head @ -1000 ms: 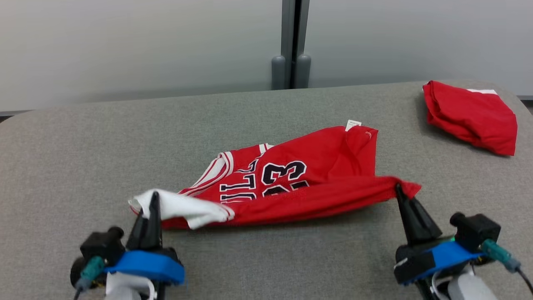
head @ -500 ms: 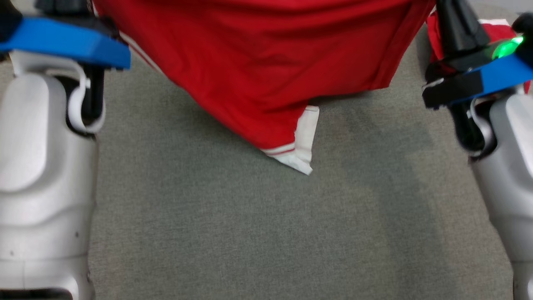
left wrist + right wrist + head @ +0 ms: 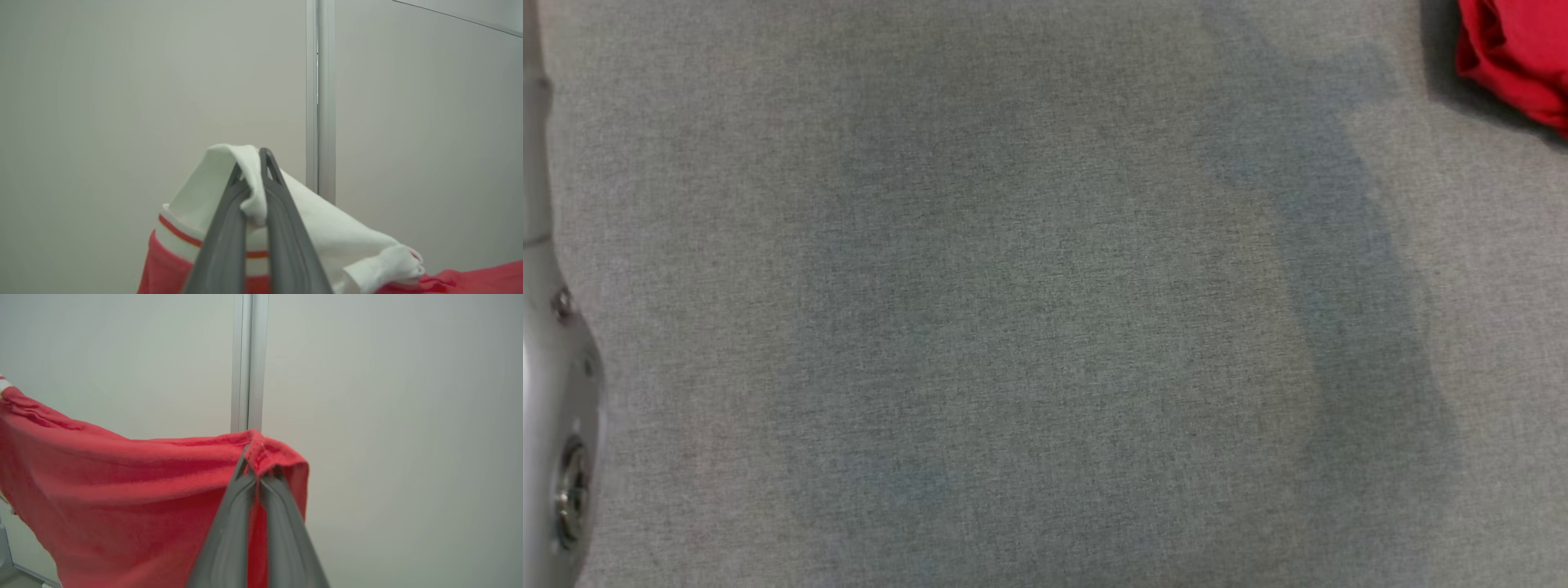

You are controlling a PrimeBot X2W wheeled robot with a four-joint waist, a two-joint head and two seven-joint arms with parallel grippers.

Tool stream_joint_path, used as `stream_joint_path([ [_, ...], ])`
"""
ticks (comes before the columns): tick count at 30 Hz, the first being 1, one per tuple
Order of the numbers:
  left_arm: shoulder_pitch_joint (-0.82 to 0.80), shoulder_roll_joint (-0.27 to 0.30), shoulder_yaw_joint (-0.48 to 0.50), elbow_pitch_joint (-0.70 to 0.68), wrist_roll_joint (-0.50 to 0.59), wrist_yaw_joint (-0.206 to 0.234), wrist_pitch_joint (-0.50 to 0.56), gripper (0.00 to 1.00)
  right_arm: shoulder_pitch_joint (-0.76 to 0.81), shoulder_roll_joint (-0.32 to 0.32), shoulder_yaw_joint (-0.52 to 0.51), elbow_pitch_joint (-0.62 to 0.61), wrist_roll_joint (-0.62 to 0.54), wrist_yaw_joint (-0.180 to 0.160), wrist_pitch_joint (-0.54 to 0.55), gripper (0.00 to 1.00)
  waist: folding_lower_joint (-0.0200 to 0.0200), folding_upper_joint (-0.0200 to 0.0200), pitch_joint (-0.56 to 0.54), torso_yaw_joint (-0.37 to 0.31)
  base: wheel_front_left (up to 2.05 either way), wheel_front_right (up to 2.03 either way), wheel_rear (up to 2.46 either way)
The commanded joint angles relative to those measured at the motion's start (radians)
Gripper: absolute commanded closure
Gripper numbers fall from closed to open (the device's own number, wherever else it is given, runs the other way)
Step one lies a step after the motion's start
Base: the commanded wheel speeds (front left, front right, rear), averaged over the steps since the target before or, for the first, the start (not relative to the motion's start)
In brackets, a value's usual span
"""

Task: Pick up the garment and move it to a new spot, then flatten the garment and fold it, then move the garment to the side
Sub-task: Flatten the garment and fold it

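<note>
Currently left tool (image 3: 251, 161) pinches the white trim (image 3: 327, 228), right tool (image 3: 261, 467) the red edge (image 3: 286, 459) of the soft red-and-white fabric jersey (image 3: 122, 490). Looks light, limp; hold corners.

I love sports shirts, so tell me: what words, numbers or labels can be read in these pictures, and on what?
None can be read. The red jersey, pinched by the left hand and right hand, shows plain red and white cloth; the other red garment on the grey table shows no print.
</note>
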Motion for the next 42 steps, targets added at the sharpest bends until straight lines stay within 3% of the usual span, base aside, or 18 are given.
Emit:
stream_joint_path([
  [1,-0.043,0.001,-0.014,0.03,0.0,-0.009,-0.015,1.0,-0.043,-0.011,0.022,0.025,0.015,0.0,-0.006,1.0,-0.0003,0.0,0.005,0.006,0.0,0.0,0.0],
  [6,-0.043,0.004,-0.046,0.097,-0.028,-0.008,-0.047,1.0,-0.05,-0.02,0.091,0.071,0.055,0.0,-0.01,1.0,-0.0003,0.0,0.014,0.017,0.0,0.0,0.0],
  [13,0.155,0.009,-0.036,0.099,-0.073,-0.005,-0.082,1.0,0.104,-0.027,0.144,0.016,0.096,0.0,-0.013,1.0,-0.0003,0.0,0.017,0.023,0.0,0.0,0.0],
  [24,0.807,-0.031,0.103,-0.292,-0.096,0.063,-0.087,1.0,0.583,-0.022,0.143,-0.195,0.082,0.0,-0.013,1.0,-0.0003,0.0,-0.091,0.023,0.0,0.0,0.0],
  [32,1.185,-0.079,0.156,-0.452,-0.109,0.091,-0.087,1.0,0.849,-0.016,0.169,-0.238,0.082,0.0,-0.013,1.0,-0.0003,0.0,-0.17,0.027,0.0,0.0,0.0],
  [42,1.55,-0.119,0.129,-0.538,-0.122,0.126,-0.087,1.0,1.125,-0.025,0.178,-0.248,0.065,0.0,-0.013,1.0,-0.0003,0.0,-0.298,0.047,0.0,0.0,0.0],
])
